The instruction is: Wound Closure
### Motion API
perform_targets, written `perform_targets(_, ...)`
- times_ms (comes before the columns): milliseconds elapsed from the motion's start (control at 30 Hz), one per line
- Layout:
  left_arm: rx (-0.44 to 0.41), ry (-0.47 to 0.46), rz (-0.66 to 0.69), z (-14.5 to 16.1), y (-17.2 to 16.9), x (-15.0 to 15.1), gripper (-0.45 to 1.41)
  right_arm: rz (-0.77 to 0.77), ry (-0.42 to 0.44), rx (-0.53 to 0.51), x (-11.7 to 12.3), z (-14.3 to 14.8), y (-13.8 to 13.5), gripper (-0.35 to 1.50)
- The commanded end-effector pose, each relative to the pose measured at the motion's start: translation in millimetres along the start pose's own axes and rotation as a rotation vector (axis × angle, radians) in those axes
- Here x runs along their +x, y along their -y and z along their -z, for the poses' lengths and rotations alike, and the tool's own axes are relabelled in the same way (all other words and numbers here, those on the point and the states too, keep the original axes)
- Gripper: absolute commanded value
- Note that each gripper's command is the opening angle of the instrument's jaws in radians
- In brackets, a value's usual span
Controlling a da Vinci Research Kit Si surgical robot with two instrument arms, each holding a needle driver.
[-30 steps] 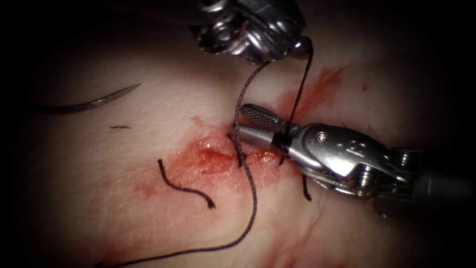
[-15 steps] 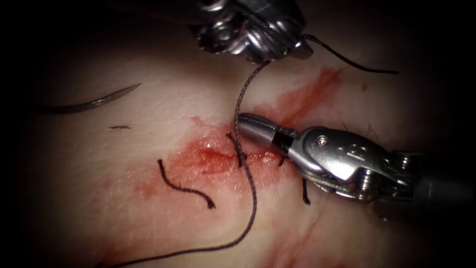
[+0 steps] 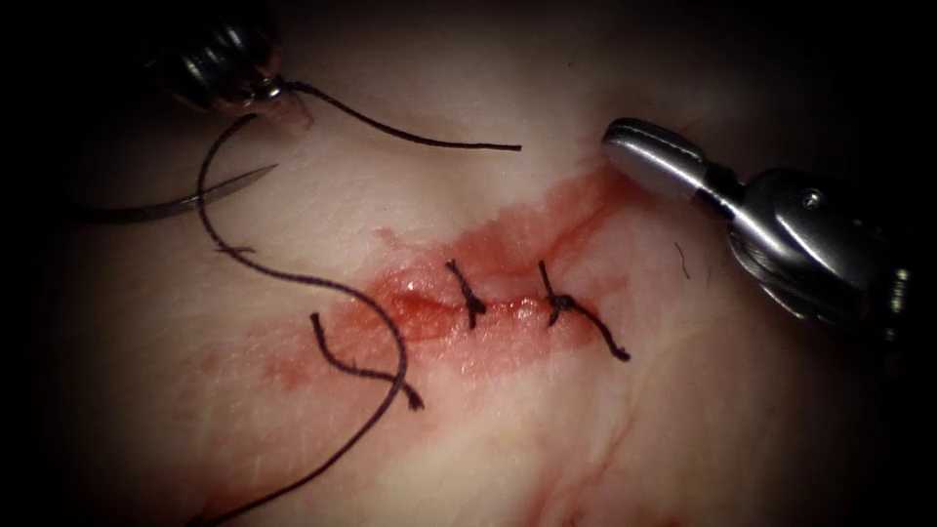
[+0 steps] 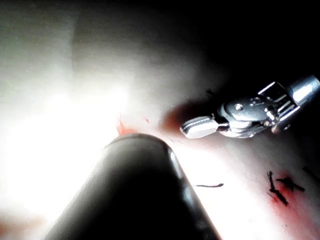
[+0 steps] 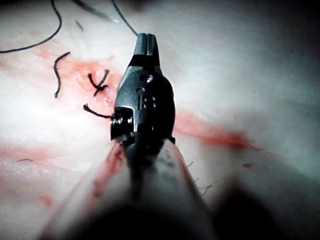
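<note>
Left pincer (image 3: 278, 98) pinches thread (image 3: 322, 285); right pincer (image 3: 652, 156) closed, empty; needle (image 3: 181, 203) loose on tissue (image 3: 683, 410).

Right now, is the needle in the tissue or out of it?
Out. The needle lies bare on the tissue, left of the cut; neither claw holds it.

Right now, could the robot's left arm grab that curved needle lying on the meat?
Probably yes. The needle lies free on the tissue, left of the cut, close below the left tool. But that tool's jaws are shut on the thread, so it would have to let go first.
</note>
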Motion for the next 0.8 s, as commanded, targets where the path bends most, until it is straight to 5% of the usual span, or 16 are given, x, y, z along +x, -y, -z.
perform_targets(33, -0.001, 0.012, 0.012, -0.5, 0.7, 0.0, -0.45, 0.002, -0.002, 0.008, -0.1, 0.0, 0.2, -0.35)
perform_targets(100, 0.005, 0.012, 0.014, -0.7, 1.7, -0.6, -0.35, 0.004, -0.001, 0.016, -0.3, 0.8, 0.3, -0.28)
perform_targets(167, 0.008, 0.01, 0.031, -0.8, 2.3, -0.8, 0.07, 0.006, -0.001, 0.021, -0.5, 1.3, 0.3, -0.08)
perform_targets(200, -0.008, -0.031, 0.046, -0.8, 2.4, -0.6, 0.93, 0.007, -0.001, 0.022, -0.5, 1.5, 0.2, -0.05)
perform_targets(233, -0.027, -0.095, 0.039, -0.7, 2.3, -0.3, 1.15, 0.007, -0.001, 0.022, -0.6, 1.5, 0.2, 0.05)
perform_targets(367, -0.061, -0.241, 0.019, -0.4, 1.0, 0.9, 1.3, 0.009, -0.001, 0.023, -0.7, 1.5, 0.4, 0.17)
perform_targets(567, -0.083, -0.281, 0.055, 2.4, 1.0, 3.1, 1.36, 0.011, -0.002, 0.026, -0.8, 1.7, 0.9, 0.25)
perform_targets(700, -0.105, -0.462, 0.093, 5.6, 2.0, 3.9, 1.28, 0.012, -0.002, 0.026, -1.0, 1.7, 1.0, 0.31)
perform_targets(800, -0.239, -0.549, 0.17, 7.5, 2.8, 2.8, 1.26, 0.013, -0.002, 0.026, -1.0, 1.7, 1.1, 0.36)
